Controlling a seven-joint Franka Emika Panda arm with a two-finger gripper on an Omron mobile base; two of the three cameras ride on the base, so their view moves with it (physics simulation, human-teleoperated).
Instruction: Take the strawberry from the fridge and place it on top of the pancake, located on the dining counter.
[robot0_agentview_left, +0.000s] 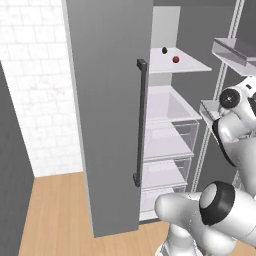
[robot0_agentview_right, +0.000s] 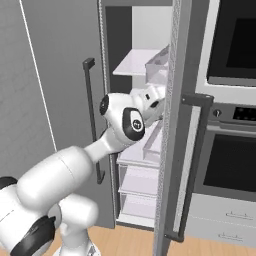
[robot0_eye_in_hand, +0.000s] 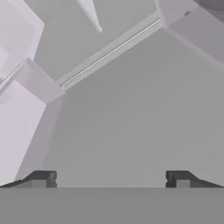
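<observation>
The fridge (robot0_agentview_left: 110, 115) stands with only the right grey door swung open and its white shelves showing. On its upper shelf (robot0_agentview_left: 192, 65) lies the strawberry (robot0_agentview_left: 176, 59), a tiny red berry. A small dark item (robot0_agentview_left: 164, 50) sits just behind it. My arm reaches into the fridge (robot0_agentview_right: 145, 65) at mid height, and the hand is partly hidden behind the right door's edge (robot0_agentview_right: 172, 125). In the hand view my gripper (robot0_eye_in_hand: 111, 179) is open, with nothing between its fingertips (robot0_eye_in_hand: 41, 178), facing a grey inner wall and door racks. The pancake and the dining counter are out of view.
The left door's dark bar handle (robot0_agentview_left: 141, 120) hangs close to the arm's left. Clear drawers (robot0_agentview_left: 167, 145) fill the lower fridge. A door rack (robot0_agentview_left: 235, 50) juts out at the upper right. The black oven (robot0_agentview_right: 235, 150) stands right of the fridge, with wood floor (robot0_agentview_left: 55, 215) below.
</observation>
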